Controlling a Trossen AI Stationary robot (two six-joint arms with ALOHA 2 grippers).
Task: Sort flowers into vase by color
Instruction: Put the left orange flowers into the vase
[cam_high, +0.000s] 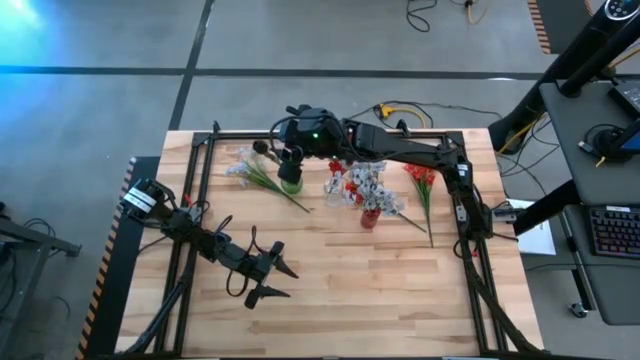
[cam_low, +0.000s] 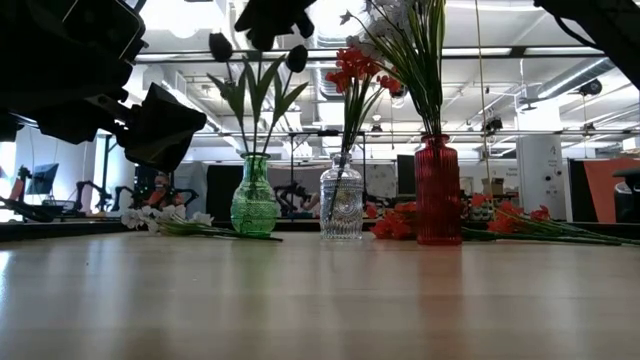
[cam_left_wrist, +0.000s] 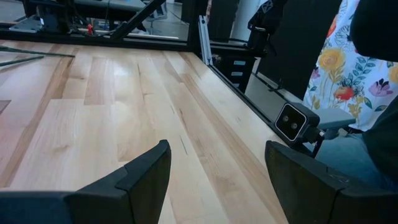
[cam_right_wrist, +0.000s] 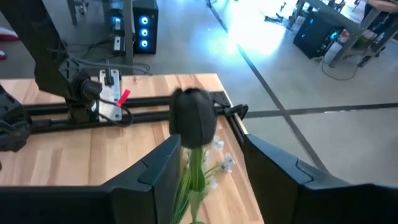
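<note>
Wooden surface (cam_high: 330, 270): right gripper (cam_high: 291, 152) above the green vase (cam_high: 291, 181), fingers spread around a dark bud (cam_right_wrist: 193, 118). Left gripper (cam_high: 280, 279) idle, fingers spread, empty.

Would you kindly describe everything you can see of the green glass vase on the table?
The green glass vase is a small translucent bottle with a round ribbed belly, a narrower neck and a flared rim. It stands upright on the wooden table, leftmost in a row of three vases as the low view shows it. Green stems and leaves rise from its mouth, carrying dark near-black buds. The right tool hovers above it, open around one bud. White flowers lie on the table beside it.
</note>
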